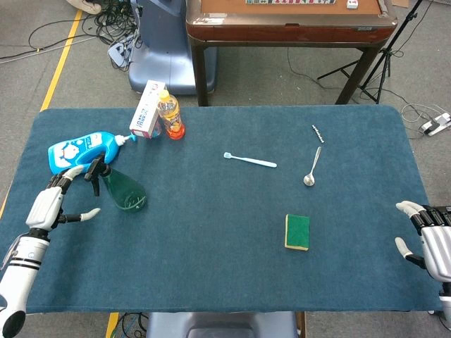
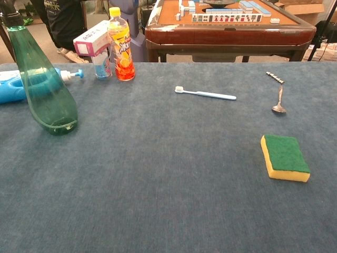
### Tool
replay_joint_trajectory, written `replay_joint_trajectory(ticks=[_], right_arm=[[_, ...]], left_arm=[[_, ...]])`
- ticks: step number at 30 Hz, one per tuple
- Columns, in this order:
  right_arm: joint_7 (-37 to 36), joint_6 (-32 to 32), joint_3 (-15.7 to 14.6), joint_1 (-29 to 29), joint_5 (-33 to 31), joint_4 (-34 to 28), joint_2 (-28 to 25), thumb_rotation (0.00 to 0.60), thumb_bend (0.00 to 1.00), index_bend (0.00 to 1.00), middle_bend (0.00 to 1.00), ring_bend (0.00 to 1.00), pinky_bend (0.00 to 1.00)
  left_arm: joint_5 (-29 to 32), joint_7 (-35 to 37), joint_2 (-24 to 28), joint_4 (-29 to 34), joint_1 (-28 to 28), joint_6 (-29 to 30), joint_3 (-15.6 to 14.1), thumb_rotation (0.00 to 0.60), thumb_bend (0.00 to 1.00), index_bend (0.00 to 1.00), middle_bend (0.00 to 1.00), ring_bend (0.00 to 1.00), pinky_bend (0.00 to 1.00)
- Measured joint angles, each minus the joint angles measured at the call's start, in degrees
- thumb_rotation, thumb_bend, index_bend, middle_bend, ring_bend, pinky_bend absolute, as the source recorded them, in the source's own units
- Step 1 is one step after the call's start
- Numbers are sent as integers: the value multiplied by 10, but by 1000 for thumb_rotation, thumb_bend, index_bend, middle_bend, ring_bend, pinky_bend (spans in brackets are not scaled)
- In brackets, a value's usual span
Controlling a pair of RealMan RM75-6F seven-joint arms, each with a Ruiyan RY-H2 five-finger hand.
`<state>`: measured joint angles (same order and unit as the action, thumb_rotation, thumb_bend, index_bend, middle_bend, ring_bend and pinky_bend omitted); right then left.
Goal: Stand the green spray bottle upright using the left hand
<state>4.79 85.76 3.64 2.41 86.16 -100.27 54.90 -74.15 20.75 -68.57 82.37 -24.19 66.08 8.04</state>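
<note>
Even, bright indoor light falls from overhead; both views are sharp. Shadows are faint, glare is absent on the matte blue table cloth.

- green spray bottle: glossy see-through plastic
- table: matt blue cloth (slightly napped)
- spoon, right of the toothbrush: shiny metal
- sponge: rough green top, yellow foam under
- toothbrush: smooth plastic

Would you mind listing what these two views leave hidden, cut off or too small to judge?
- Green spray bottle: chest view's top edge crops its nozzle.
- Right hand: head view's right edge cuts it.
- Left hand: absent from chest view.
- Carton: print too small to read.
- Blue bottle: partly behind the spray bottle.
</note>
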Motion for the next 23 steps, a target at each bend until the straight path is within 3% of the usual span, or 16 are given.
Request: replay_joint_trajectory(ticks=[5, 13, 23], right_arm=[[-16, -6, -4, 3, 8, 0, -3, 600, 303, 235, 241, 193, 234], [-31, -15, -13, 8, 25, 8, 1, 600, 307, 235, 241, 193, 234], [-35, -11, -20, 7, 37, 13, 11, 600, 307, 235, 242, 193, 234]], left_arm=[[7, -59, 29, 40, 33, 36, -12, 599, 161, 93, 91, 0, 0], [-13, -170, 59, 103, 84, 114, -39, 600, 167, 109, 91, 0, 0], [-71, -240, 55, 138, 135, 200, -60, 600, 166, 119, 91, 0, 0]])
